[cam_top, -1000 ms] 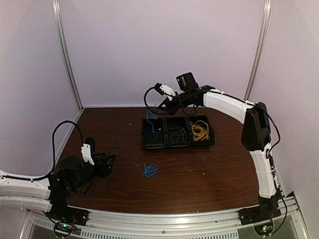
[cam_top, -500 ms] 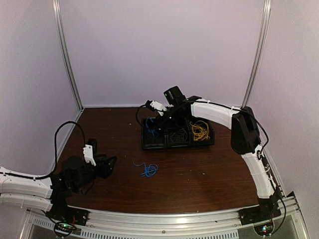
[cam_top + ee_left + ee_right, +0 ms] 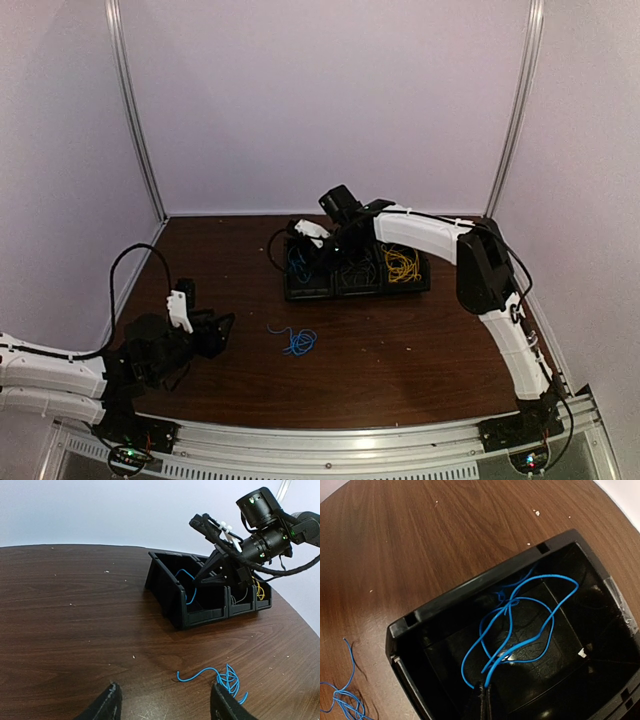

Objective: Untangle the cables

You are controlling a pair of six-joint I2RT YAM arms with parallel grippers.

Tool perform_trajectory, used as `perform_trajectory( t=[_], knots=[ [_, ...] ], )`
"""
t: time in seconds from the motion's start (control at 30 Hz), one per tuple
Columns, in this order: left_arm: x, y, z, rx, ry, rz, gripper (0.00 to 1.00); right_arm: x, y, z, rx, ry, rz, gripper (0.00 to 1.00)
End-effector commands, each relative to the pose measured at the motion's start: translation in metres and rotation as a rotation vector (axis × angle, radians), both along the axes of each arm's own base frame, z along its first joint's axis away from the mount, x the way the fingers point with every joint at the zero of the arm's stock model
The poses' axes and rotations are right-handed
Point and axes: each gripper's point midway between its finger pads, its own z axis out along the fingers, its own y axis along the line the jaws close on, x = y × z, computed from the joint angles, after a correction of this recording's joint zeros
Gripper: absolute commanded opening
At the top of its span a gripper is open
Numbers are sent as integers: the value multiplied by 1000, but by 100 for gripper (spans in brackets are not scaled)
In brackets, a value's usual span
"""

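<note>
I see a speckled dark wood table (image 3: 400, 340), pale walls (image 3: 330, 100); right gripper (image 3: 483, 700) pinches a blue cable (image 3: 520, 615), left gripper (image 3: 167, 707) stands wide.

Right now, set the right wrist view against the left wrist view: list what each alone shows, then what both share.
Right wrist only: the inside of the black bin's end compartment, with the blue cable looping from the right tool shut on it. Left wrist only: the open left tool and the yellow cable in the far compartment. Both: the bin, the held cable and the loose blue cable on the table.
</note>
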Motion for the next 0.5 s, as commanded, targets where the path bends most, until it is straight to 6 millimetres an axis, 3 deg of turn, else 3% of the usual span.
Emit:
perform_trajectory(
  t=[0.0,0.2,0.37,0.47],
  knots=[
    [2,1,0,-25,-8,13,62,-24,6,0,-30,52,33,0],
    [3,-4,-5,-33,3,-4,62,-5,-2,-4,-88,-17,-61,0],
    [4,-8,-1,-20,0,-14,62,-3,-3,3,-105,-31,-88,17],
    [5,-7,-1,-17,-4,-5,62,-6,-10,25,-104,-58,-120,25]
  ],
)
